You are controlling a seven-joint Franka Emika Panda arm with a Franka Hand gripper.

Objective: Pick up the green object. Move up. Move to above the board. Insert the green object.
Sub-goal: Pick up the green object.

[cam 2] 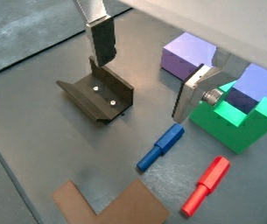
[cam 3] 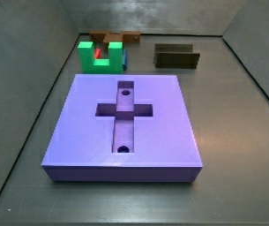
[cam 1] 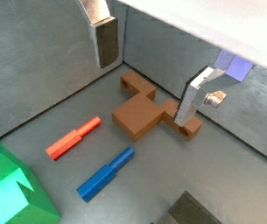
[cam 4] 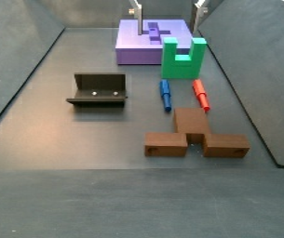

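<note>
The green object [cam 4: 184, 58] is a bright green U-shaped piece. It stands on the floor just in front of the purple board [cam 4: 151, 44], with its prongs up. It also shows in a side view [cam 3: 101, 55] and in both wrist views [cam 1: 7, 188] [cam 2: 241, 122]. The board [cam 3: 124, 124] lies flat, and its cross-shaped recess and two round holes are empty. My gripper [cam 1: 145, 92] [cam 2: 142, 87] is open and empty. It hangs high above the floor, between the fixture and the green object and apart from both. Only its fingertips show at the top edge of a side view [cam 4: 137, 8].
The dark fixture [cam 4: 97, 90] [cam 2: 97, 94] stands left of the pegs. A blue peg [cam 4: 164, 94] [cam 1: 106, 172] and a red peg [cam 4: 201, 95] [cam 1: 73, 138] lie side by side. A brown T-shaped block [cam 4: 194, 142] [cam 1: 142, 114] lies near the bin wall. Grey walls enclose the floor.
</note>
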